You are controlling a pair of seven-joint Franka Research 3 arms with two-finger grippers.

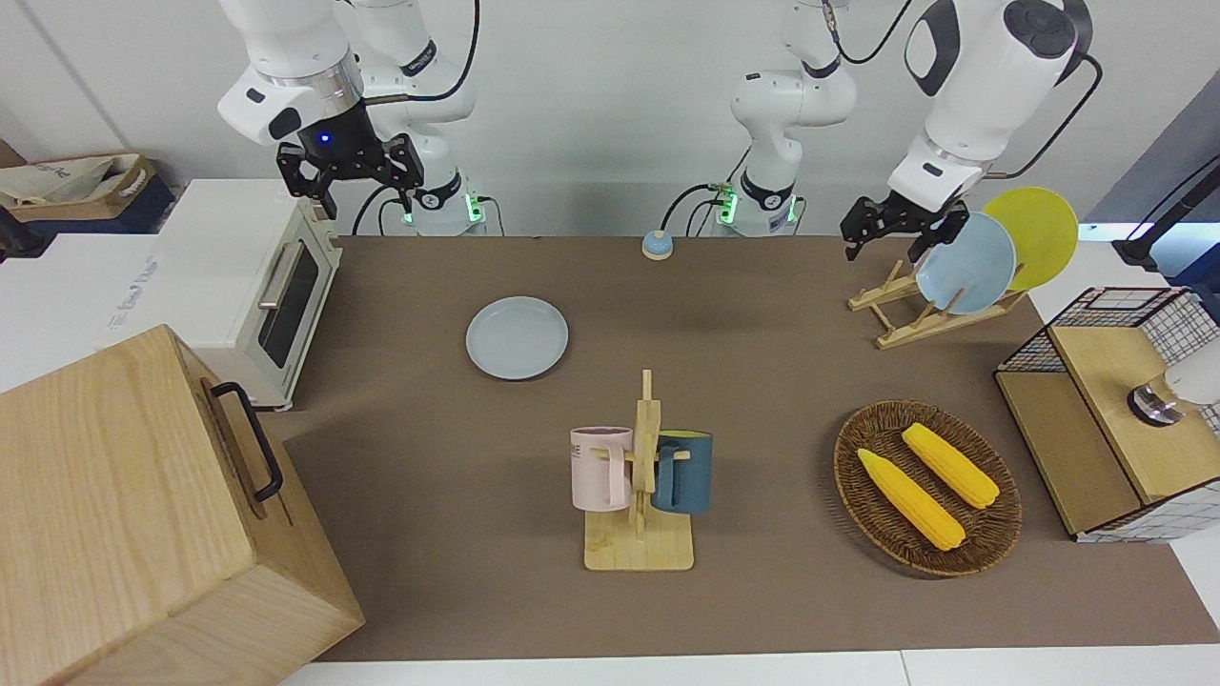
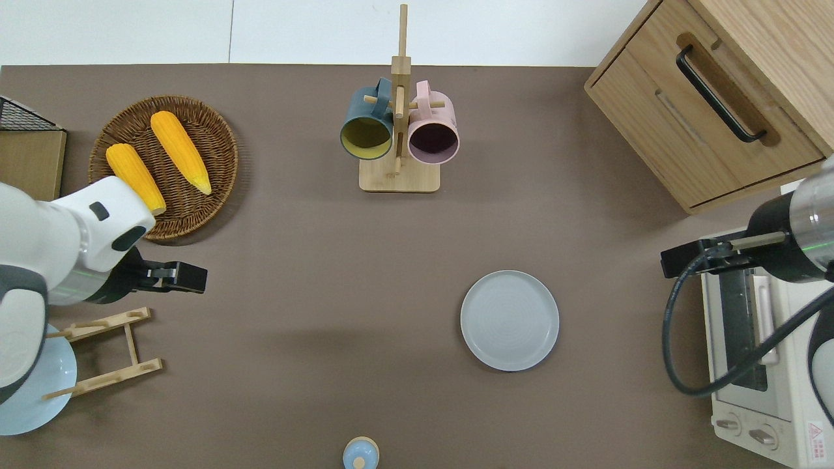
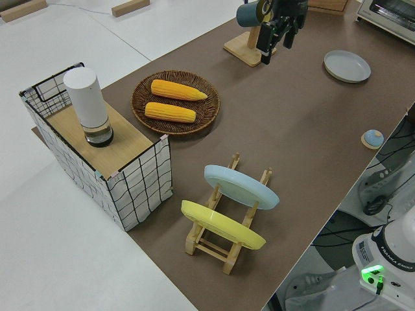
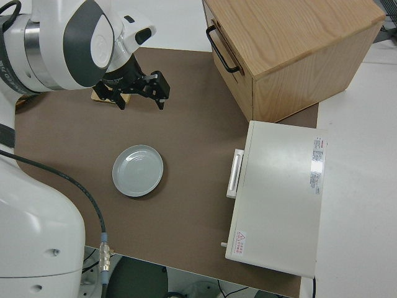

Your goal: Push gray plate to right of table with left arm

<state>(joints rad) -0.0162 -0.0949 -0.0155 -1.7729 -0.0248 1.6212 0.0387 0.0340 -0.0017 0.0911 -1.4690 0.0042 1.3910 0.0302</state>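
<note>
The gray plate (image 1: 517,337) (image 2: 509,320) (image 3: 347,66) (image 4: 138,170) lies flat on the brown table (image 2: 313,260). It is nearer to the robots than the mug rack and toward the right arm's end. My left gripper (image 1: 888,246) (image 2: 186,277) (image 3: 275,48) hangs open and empty in the air. It is over bare mat between the wicker basket and the plate rack, far from the gray plate. The right arm is parked, and its gripper (image 1: 367,200) (image 4: 141,102), which shows a blue light, is open and empty.
A wooden mug rack (image 2: 399,130) holds a pink and a dark blue mug. Two corn cobs lie in a wicker basket (image 2: 215,124). A plate rack (image 1: 905,310) carries a sky-blue and a yellow plate. A toaster oven (image 1: 243,276), a wooden cabinet (image 1: 124,514), a wire crate (image 1: 1106,314) and a small blue bell (image 1: 657,244) stand around the edges.
</note>
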